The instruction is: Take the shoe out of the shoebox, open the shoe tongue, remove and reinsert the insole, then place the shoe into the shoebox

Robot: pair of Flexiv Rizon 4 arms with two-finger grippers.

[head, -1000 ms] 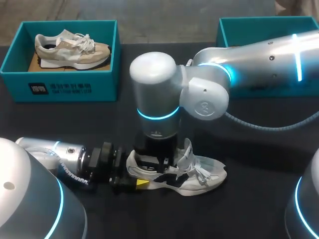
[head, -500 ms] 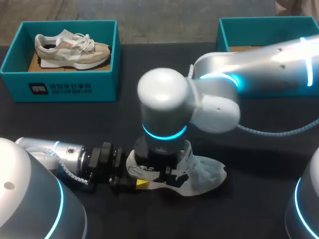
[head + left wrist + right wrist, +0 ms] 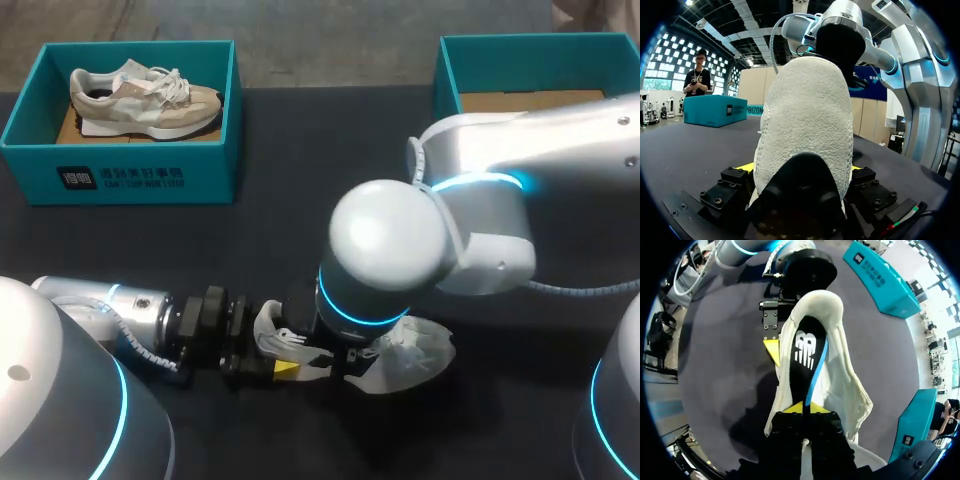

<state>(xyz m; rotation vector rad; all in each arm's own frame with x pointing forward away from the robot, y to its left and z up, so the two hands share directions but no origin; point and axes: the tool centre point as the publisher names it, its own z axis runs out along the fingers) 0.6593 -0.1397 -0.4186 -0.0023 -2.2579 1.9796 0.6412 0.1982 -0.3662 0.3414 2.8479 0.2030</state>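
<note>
left hand (image 3: 801,169) clamps the white shoe (image 3: 807,120) by its heel, right hand (image 3: 804,409) pinches the black insole (image 3: 805,352).

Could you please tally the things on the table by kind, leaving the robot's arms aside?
Shoes: 2, the white shoe and the beige shoe.
Teal shoeboxes: 2, the left shoebox and the right shoebox.
Insoles: 1, the black insole.
Total: 5.

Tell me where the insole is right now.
In the right wrist view the insole lies inside the white shoe, its near end pinched in the right jaws.
</note>
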